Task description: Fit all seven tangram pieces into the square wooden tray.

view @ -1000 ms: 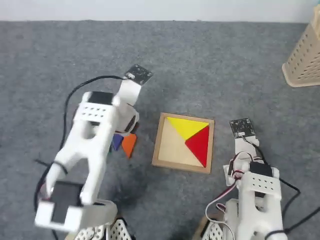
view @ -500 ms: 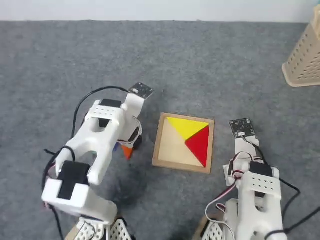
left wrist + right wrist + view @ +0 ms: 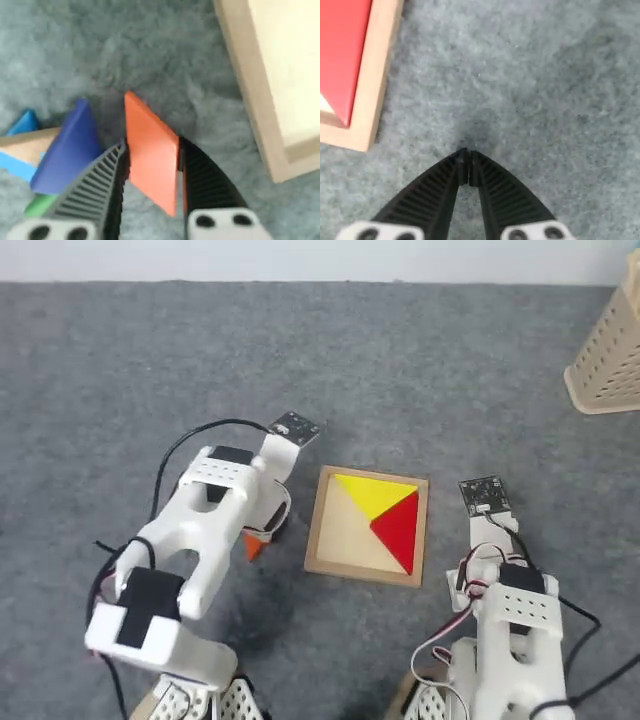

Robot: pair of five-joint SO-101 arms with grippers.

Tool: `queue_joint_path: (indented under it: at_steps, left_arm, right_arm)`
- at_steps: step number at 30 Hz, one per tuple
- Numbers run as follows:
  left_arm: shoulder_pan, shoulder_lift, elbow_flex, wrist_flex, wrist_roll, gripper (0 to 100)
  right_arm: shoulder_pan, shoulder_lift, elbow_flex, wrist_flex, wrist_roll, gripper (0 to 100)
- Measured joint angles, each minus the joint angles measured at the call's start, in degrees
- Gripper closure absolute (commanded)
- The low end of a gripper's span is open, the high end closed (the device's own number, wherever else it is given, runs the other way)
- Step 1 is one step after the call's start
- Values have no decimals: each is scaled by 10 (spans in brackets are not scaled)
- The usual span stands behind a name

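The square wooden tray (image 3: 317, 536) lies mid-table holding a yellow triangle (image 3: 372, 495) and a red triangle (image 3: 400, 528). My left gripper (image 3: 151, 155) is closing on an orange piece (image 3: 152, 162), which lies flat between its fingers, just left of the tray's rim (image 3: 250, 85). In the high view the orange piece (image 3: 253, 545) peeks out under the left arm. A dark blue piece (image 3: 67, 150), a light blue piece (image 3: 22, 125), a tan piece (image 3: 22, 142) and a green piece (image 3: 37, 204) lie clustered beside it. My right gripper (image 3: 468, 162) is shut on nothing over the carpet right of the tray (image 3: 375, 80).
Grey carpet covers the table. A pale perforated wooden stand (image 3: 610, 350) sits at the far right edge. Open carpet lies behind the tray and at the far left.
The left arm has swung right toward the tray, covering the loose pieces and closing its gripper on the orange piece. The right arm has stayed still.
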Motion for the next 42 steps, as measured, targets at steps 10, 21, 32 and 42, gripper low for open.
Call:
queue_joint_path:
  at_steps: [10,21,32,42]
  left_arm:
    - [48,6,-114,99,67,989]
    - [139,7,-242,155,280,989]
    - [145,39,-243,99,408,989]
    - [160,152,-279,71,411,987]
  right_arm:
    - [0,0,0,0,0,989]
    - [0,0,0,0,0,989]
    - [0,0,0,0,0,989]
    - [0,0,0,0,0,989]
